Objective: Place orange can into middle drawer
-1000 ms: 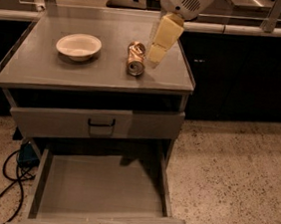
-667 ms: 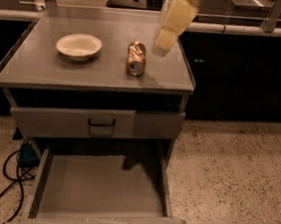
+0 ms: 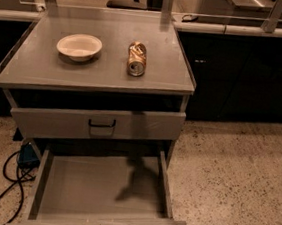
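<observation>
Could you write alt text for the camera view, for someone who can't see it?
An orange can lies on its side on a grey cabinet top, beside a white bowl but not touching it. Below, the middle drawer is pulled open with no can inside; the gripper is out of view.

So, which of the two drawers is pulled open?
The lower one, the middle drawer, pulled far out like a tray. The drawer front with the black handle above it is pushed in. The gripper is not in view.
</observation>
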`<state>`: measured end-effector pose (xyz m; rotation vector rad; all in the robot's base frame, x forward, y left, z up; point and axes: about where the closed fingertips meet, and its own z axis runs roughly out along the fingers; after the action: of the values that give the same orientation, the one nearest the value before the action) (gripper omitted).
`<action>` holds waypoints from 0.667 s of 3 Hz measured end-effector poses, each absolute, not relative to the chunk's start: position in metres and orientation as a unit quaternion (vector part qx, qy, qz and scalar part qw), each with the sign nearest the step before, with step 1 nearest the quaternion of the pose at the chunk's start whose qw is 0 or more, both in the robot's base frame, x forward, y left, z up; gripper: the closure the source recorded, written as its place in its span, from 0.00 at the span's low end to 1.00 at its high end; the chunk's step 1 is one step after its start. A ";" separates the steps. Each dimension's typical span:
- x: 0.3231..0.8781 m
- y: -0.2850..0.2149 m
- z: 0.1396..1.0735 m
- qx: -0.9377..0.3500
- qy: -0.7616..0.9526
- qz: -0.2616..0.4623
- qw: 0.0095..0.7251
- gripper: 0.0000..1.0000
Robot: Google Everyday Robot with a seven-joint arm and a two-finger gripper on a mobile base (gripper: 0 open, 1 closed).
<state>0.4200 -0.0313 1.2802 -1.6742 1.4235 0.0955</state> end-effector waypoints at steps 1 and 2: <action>0.412 -0.020 1.317 -0.665 0.554 0.045 0.499 0.00; 0.412 -0.020 1.317 -0.665 0.554 0.045 0.499 0.00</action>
<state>0.4123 -0.0204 1.3166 -1.6078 1.3400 0.1088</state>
